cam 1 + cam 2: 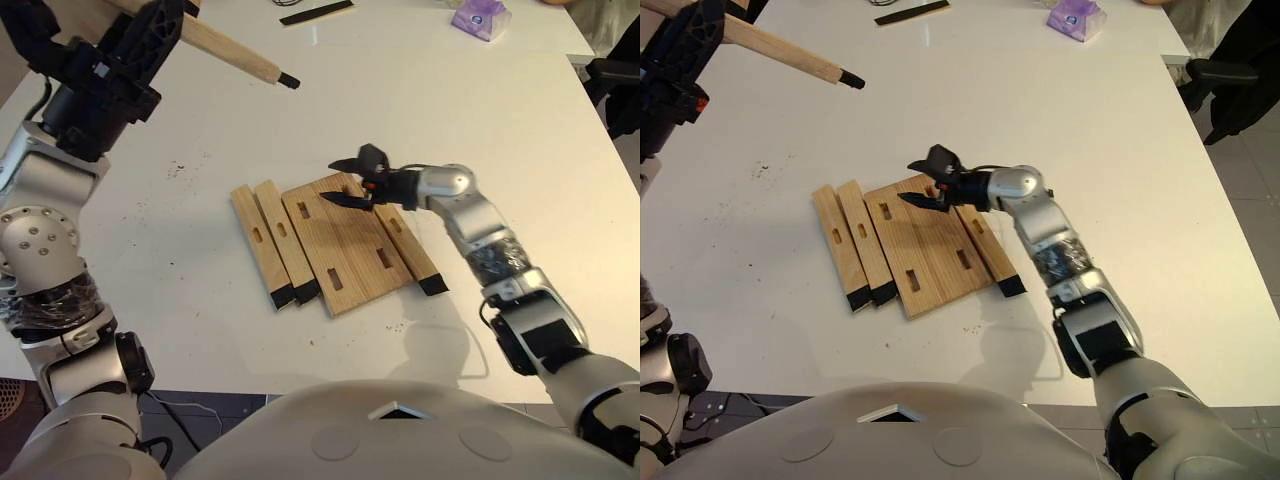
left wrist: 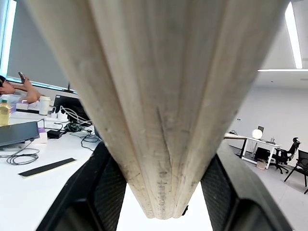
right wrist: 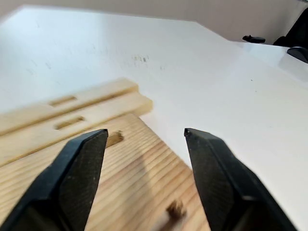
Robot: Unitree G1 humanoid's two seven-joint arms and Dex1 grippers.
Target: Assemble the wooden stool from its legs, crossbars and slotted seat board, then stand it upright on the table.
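White table (image 1: pixel 480 150) in an office, with stool parts lying flat and one leg held up in the air.

At the middle of the table the slotted seat board (image 1: pixel 345 250) lies flat. Two slotted bars (image 1: pixel 270 245) with black ends sit side by side against its left edge, and a third bar (image 1: pixel 410 250) lies along its right edge. The right gripper (image 1: pixel 333 180) hangs over the far edge of the seat board with its two black fingers spread wide and nothing between them; I cannot tell whether the lower finger touches the wood. The left gripper (image 1: pixel 160 30) is raised over the far left of the table, clamped on a round wooden leg (image 1: pixel 235 55) whose black tip points towards the right. A black strip (image 1: pixel 315 12) and a purple packet (image 1: pixel 480 18) lie near the far edge.
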